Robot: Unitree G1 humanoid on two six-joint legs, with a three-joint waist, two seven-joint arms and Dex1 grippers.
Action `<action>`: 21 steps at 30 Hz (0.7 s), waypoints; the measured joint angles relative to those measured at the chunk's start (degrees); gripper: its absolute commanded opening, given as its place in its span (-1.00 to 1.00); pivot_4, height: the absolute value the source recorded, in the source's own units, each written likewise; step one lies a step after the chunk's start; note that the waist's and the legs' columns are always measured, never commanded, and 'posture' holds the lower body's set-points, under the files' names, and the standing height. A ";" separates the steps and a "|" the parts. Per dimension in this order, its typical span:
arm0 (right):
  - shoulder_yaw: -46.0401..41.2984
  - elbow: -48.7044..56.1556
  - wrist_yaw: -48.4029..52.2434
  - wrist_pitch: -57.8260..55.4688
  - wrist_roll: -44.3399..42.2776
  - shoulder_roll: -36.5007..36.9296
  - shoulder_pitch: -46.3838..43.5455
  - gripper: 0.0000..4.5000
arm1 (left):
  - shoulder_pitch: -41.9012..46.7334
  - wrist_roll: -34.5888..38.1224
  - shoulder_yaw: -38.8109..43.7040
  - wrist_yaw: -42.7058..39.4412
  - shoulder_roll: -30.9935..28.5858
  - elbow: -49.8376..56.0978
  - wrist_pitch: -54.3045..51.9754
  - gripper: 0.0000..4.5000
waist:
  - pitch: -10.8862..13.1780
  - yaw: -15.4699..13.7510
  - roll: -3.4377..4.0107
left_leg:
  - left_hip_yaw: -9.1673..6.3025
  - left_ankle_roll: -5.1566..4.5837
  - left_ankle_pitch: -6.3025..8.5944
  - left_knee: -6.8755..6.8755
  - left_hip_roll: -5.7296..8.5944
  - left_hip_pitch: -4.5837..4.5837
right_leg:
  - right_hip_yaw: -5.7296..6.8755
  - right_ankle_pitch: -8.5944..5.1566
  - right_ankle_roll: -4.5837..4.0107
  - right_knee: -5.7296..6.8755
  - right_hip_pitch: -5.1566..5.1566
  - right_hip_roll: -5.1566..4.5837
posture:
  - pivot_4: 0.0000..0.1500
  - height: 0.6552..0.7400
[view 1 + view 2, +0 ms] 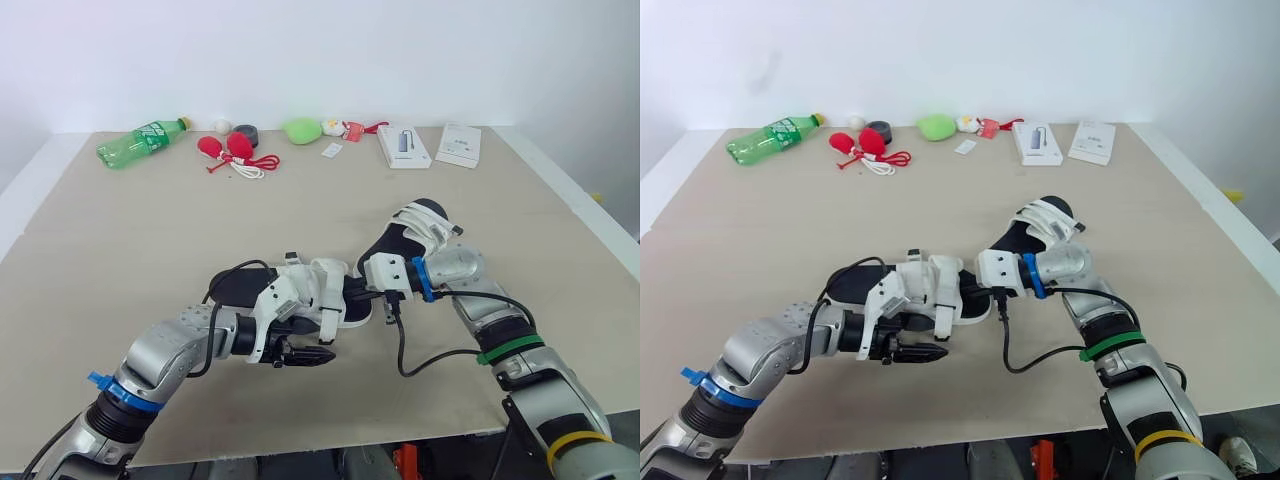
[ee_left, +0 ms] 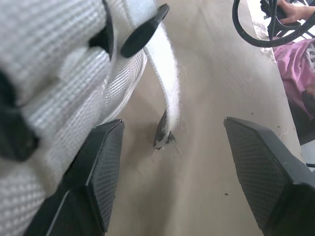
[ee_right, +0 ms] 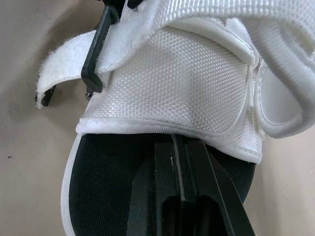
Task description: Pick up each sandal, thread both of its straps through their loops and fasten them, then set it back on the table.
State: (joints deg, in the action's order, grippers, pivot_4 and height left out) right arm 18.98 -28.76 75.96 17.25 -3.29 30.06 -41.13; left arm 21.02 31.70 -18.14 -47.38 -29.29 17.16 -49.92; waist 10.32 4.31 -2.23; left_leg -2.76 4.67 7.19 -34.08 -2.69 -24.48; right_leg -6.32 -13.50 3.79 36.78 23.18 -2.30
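Observation:
A sandal (image 1: 245, 286) with a black footbed and white woven straps lies at the table's middle front. My left gripper (image 1: 306, 356) is open just in front of it, its fingers (image 2: 106, 172) wide apart. A loose white strap (image 2: 167, 83) hangs from a black loop (image 2: 142, 32) down between them, touching neither. My right gripper (image 1: 352, 296) is shut, its tips resting on the black footbed (image 3: 108, 187) under the white upper (image 3: 187, 83). A second sandal (image 1: 412, 232) lies behind my right wrist.
Along the table's far edge lie a green bottle (image 1: 140, 143), red balls with cord (image 1: 228, 148), a green object (image 1: 300, 129) and two white boxes (image 1: 404, 146). A black cable (image 1: 420, 365) loops from my right wrist over the table front.

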 measured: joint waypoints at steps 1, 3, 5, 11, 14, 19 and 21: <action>-0.23 -0.01 -0.01 -0.14 0.15 0.02 0.05 -1.00 | 0.11 -0.30 0.00 -0.29 0.57 -0.41 0.20 0.49 | 0.00 0.00 0.00 | 0.01 0.00 0.00 -0.06 0.06 -0.03 | 0.00 -0.01 0.01 -0.02 0.00 -0.07 | 1.00 1.00; -0.42 -0.01 -0.01 -0.27 0.23 0.05 0.12 -1.00 | 0.15 -0.37 0.00 -0.55 1.02 -0.71 0.41 0.39 | 0.00 0.00 0.00 | 0.01 0.00 0.00 -0.16 0.08 -0.08 | 0.00 -0.01 0.01 -0.06 -0.02 -0.12 | 1.00 1.00; -0.66 0.19 -0.01 -0.39 0.24 0.06 0.31 -1.00 | 0.27 -0.44 0.05 -0.75 1.99 -1.03 1.27 0.15 | 0.00 0.01 0.00 | 0.02 -0.01 0.00 -0.28 0.09 -0.19 | 0.00 -0.02 0.02 -0.14 -0.01 -0.15 | 1.00 1.00; -0.64 0.90 0.23 -0.39 0.23 -0.02 0.72 -1.00 | 0.69 -1.38 0.01 -1.71 2.59 -1.04 2.96 -0.85 | 0.00 0.09 0.00 | -0.03 -0.05 -0.01 -0.04 0.03 -0.17 | 0.02 -0.01 0.04 -0.16 0.02 -0.02 | 1.00 1.00; -0.65 1.03 0.31 -0.38 0.23 -0.03 0.74 -1.00 | 0.69 -1.55 0.02 -1.80 2.60 -1.08 3.50 -0.94 | 0.00 0.08 0.00 | -0.05 -0.07 -0.02 0.05 0.03 -0.16 | 0.03 0.00 0.06 -0.16 0.02 0.00 | 1.00 1.00; -0.61 1.59 0.31 -0.55 0.23 -0.20 0.88 -1.00 | -0.72 -2.55 -0.04 -4.57 -0.15 0.11 6.34 -0.94 | 0.00 0.09 0.00 | -0.06 -0.14 -0.04 0.16 0.02 -0.16 | 0.04 0.00 0.10 -0.16 0.05 0.02 | 1.00 1.00; -0.57 1.73 0.32 -0.55 0.20 -0.29 0.92 -1.00 | -1.93 -2.50 0.01 -5.95 -2.23 1.81 6.78 -0.94 | 0.00 0.10 0.00 | -0.06 -0.16 -0.03 0.21 0.00 -0.16 | 0.04 0.00 0.10 -0.15 0.07 0.02 | 1.00 1.00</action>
State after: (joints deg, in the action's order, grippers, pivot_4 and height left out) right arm 18.41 -27.03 76.28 16.69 -3.08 29.77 -40.21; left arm 19.09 29.20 -18.14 -53.33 -31.52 18.97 -43.14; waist 10.32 4.41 -2.23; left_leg -2.82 4.52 7.16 -33.87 -2.69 -24.64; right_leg -6.28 -13.50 3.89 36.63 23.25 -2.28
